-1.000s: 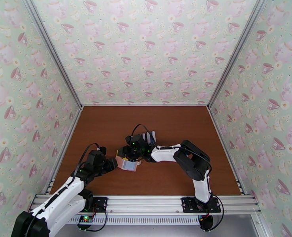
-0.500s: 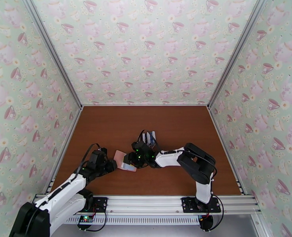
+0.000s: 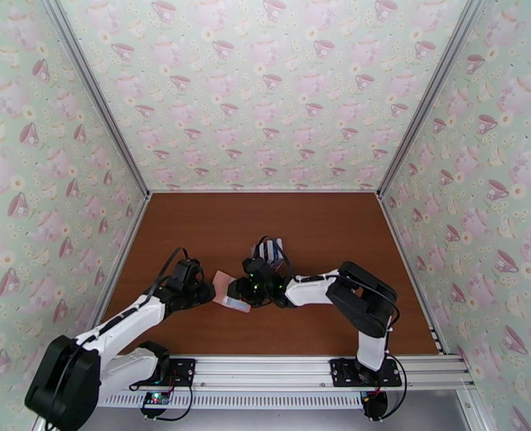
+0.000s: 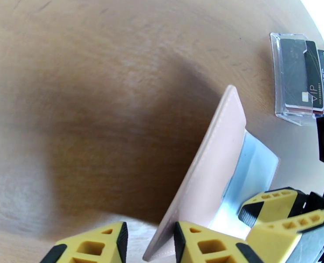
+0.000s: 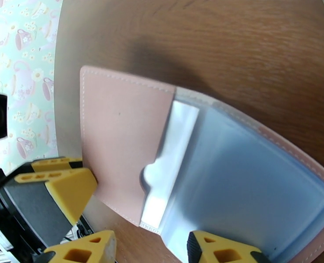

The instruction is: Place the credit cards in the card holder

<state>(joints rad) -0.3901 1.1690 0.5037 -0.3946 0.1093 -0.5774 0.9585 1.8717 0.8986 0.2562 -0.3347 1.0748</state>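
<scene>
The card holder (image 3: 227, 289), a pink wallet with grey pockets, lies half open on the table between both grippers. Its pink flap (image 4: 205, 172) stands tilted up. My left gripper (image 4: 148, 239) straddles that flap's near edge, one finger against it and a sliver of table showing by the other, so it is open. My right gripper (image 5: 146, 248) hovers at the wallet's (image 5: 122, 141) lower edge, its fingers (image 4: 271, 204) over the grey pocket side; whether they pinch it is unclear. The credit cards (image 4: 302, 79), mostly black, stand in a clear rack just beyond.
The clear slotted rack (image 3: 269, 250) stands right behind the right gripper (image 3: 245, 291). The left gripper (image 3: 208, 293) reaches in from the left. Patterned walls close in the brown table (image 3: 193, 224) on three sides.
The left arm has stretched forward and its jaws have narrowed around the pink flap. The right gripper has shifted nearer and to the right, and the wallet has slid a little toward the back left.
</scene>
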